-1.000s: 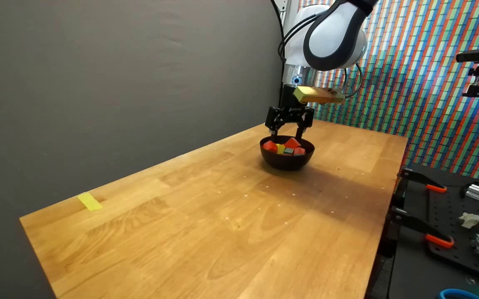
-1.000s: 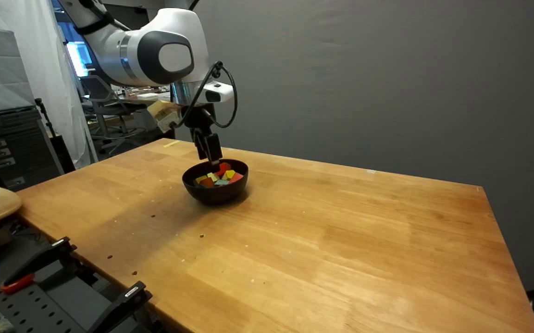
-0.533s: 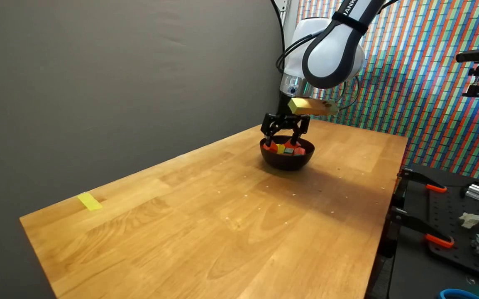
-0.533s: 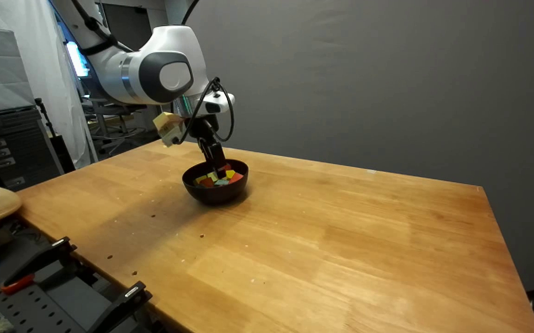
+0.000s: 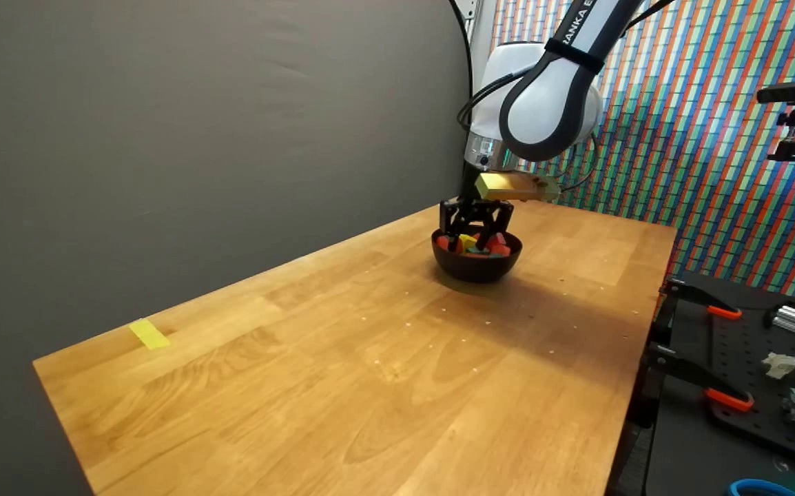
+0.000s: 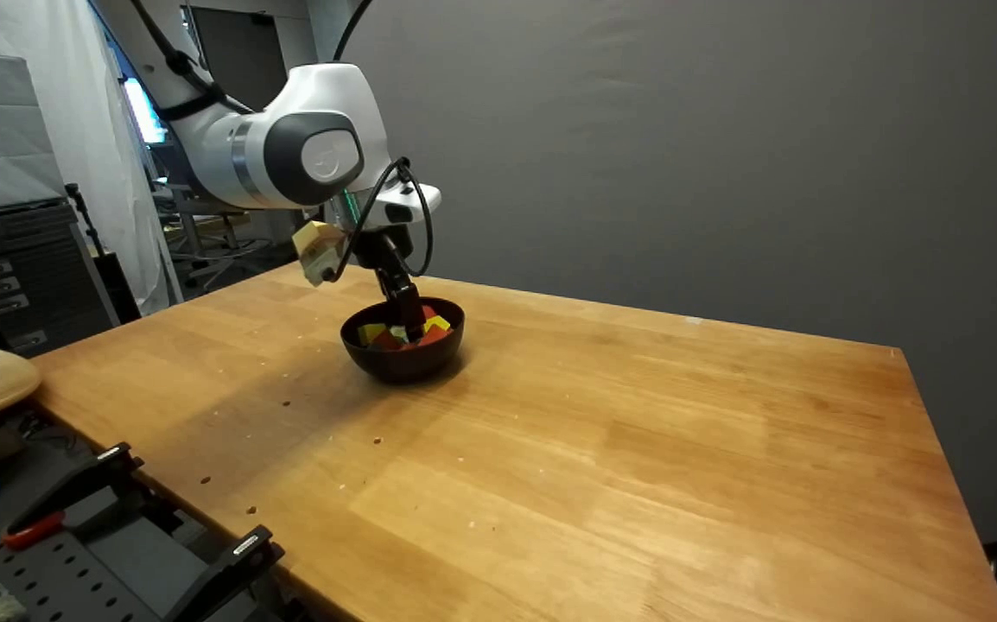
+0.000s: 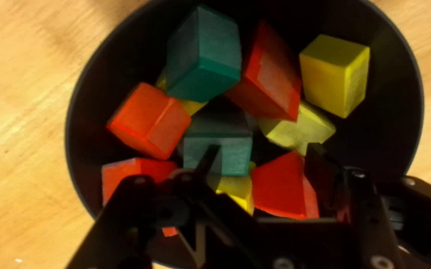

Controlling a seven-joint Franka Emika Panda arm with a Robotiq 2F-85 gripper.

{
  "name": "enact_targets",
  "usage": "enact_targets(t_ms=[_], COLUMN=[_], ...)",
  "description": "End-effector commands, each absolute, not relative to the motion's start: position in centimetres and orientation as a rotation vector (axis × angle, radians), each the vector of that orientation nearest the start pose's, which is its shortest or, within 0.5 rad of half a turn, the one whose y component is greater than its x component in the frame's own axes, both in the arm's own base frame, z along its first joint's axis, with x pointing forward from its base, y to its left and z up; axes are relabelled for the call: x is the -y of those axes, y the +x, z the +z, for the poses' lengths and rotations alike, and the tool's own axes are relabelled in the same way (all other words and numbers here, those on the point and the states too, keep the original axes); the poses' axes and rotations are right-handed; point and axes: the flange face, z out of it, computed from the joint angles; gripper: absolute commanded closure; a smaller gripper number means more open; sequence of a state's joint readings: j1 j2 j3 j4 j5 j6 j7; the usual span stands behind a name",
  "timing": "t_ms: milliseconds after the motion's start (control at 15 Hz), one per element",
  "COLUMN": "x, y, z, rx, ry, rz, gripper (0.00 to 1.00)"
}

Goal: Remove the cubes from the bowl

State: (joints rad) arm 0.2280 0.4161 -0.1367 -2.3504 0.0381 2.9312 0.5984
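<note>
1. Wrist view: looking down into the black bowl (image 7: 391, 119), it shows red cubes (image 7: 142, 116), yellow cubes (image 7: 333, 73) and teal cubes (image 7: 219, 48) heaped inside, each easy to make out; the gripper (image 7: 262, 153) enters from the lower edge.
2. Its fingers (image 7: 323, 175) stand apart, with a lower red cube (image 7: 279, 186) and a partly hidden yellow cube (image 7: 236, 190) between them; whether they touch either cannot be told.
3. Both exterior views show the bowl upright on the wooden table (image 5: 301, 386), the gripper's tips down inside it, covering some cubes.
4. In an exterior view, yellow tape (image 5: 149, 334) lies near the table's edge, well apart from the bowl; in an exterior view, a round board (image 6: 19, 380) sits by the table's edge.
5. Compared with a moment earlier, the gripper is lower, its fingers nearer each other, and some cubes have shifted; the bowl stands where it was.
</note>
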Motion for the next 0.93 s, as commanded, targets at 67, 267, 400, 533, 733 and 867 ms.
enact_targets(t_ms=[67,267,400,533,733,867], x=[-3.9,-3.2,-2.8,-2.5,-2.2,-2.4], y=[52.9,52.6,52.4,52.0,51.9,51.9], z=[17.5,18.2,19.0,20.2,23.2,26.0], rx=[-0.897,-0.94,-0.963,-0.966,-0.932,-0.884], ry=[-2.969,-2.947,-2.939,-2.945,-2.97,-2.98], rz=[-0.265,-0.267,-0.261,-0.251,-0.291,-0.317], gripper=[0.78,0.96,1.0,0.96,0.96,0.96])
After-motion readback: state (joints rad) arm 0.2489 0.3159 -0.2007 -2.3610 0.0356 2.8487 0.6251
